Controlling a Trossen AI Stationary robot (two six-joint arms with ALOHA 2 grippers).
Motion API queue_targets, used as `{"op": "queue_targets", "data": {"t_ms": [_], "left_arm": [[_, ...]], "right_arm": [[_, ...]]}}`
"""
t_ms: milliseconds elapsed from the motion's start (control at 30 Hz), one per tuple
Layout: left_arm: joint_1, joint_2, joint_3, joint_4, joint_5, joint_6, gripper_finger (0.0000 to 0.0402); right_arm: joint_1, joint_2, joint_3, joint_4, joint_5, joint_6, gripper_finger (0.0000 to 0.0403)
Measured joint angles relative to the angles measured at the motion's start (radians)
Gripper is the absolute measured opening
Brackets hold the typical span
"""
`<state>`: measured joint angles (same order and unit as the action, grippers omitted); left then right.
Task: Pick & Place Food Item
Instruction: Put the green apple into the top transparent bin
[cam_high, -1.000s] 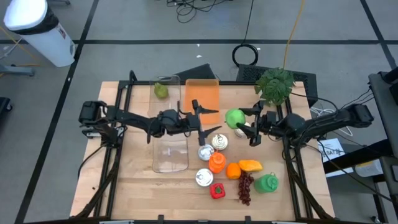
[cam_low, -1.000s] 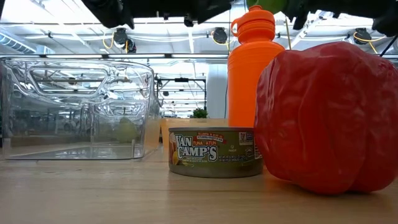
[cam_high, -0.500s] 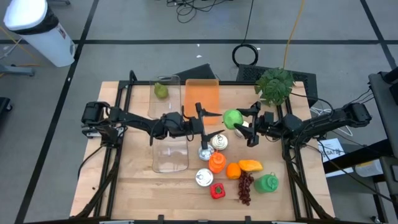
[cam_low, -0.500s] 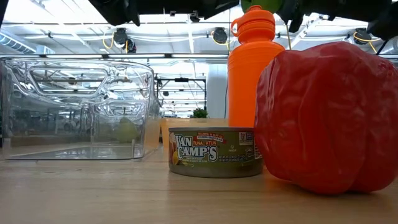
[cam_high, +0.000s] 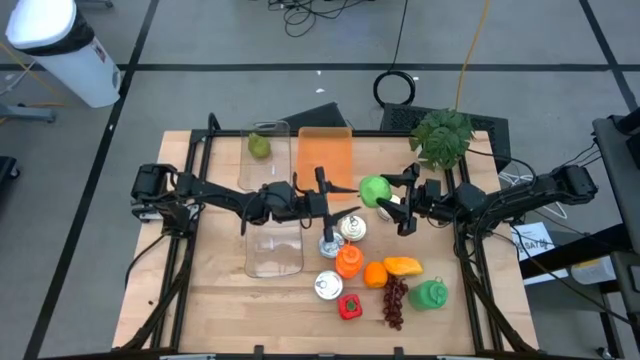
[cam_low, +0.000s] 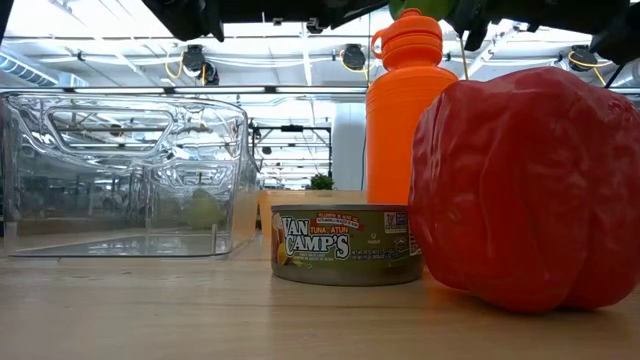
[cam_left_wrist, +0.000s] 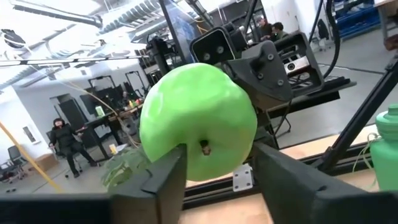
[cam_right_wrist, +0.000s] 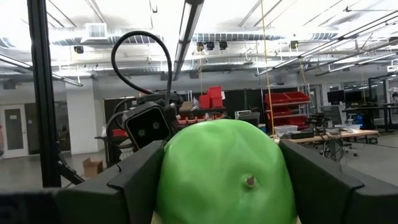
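I read the round green apple (cam_high: 375, 189) as held up off the wooden tabletop (cam_high: 220, 300), between the two arms, just off the orange rectangular tray (cam_high: 325, 157) toward the right arm; the right tool (cam_high: 392, 199) has its two dark fingers (cam_right_wrist: 134, 177) clamped on either side of the apple, which fills my right wrist view with its stem pit facing the camera; the left tool (cam_high: 325, 185) reaches in from the other side of the apple, and in my left wrist view its fingers (cam_left_wrist: 165, 180) stand either side of the apple's lower part; I cannot tell whether they press on it or just bracket it.

Placing the rest off the apple: the clear plastic bin (cam_high: 272, 215) lies beyond the left tool, well apart from the apple, with a small green pear (cam_high: 259, 146) at its far end; nearer the front edge from the apple sits the cluster of goods; two silver-topped cans (cam_high: 353, 228) just beside each other, an orange plastic bottle (cam_high: 348, 262), a third tuna can (cam_high: 327, 285), a red bell pepper (cam_high: 350, 306), an orange round fruit (cam_high: 375, 275), a yellow-orange pepper (cam_high: 403, 266), a bunch of dark red grapes (cam_high: 394, 300) and a green plastic bottle (cam_high: 430, 294); a potted green plant (cam_high: 442, 135) stands at the back of the tabletop, behind the right arm.

From the low view the pepper, the labelled can and the bottle crowd the foreground; both arms show only as dark shapes along the top.
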<state>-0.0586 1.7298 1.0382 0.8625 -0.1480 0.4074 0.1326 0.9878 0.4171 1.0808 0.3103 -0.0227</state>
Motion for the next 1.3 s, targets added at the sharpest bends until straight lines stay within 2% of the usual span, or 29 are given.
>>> {"op": "queue_targets", "data": {"t_ms": [200,367,1300], "left_arm": [[0.0,0.0,0.0,0.003,0.027,-0.014,0.0135],[0.005,0.0,0.0,0.003,0.033,-0.017,0.0111],[0.015,0.0,0.0,0.005,0.008,-0.026,0.0106]], "right_arm": [[0.0,0.0,0.0,0.0,0.0,0.003,0.0276],[0.0,0.006,0.0,0.001,-0.001,0.01,0.0275],[0.0,0.042,0.0,0.054,-0.025,0.035,0.0275]]}}
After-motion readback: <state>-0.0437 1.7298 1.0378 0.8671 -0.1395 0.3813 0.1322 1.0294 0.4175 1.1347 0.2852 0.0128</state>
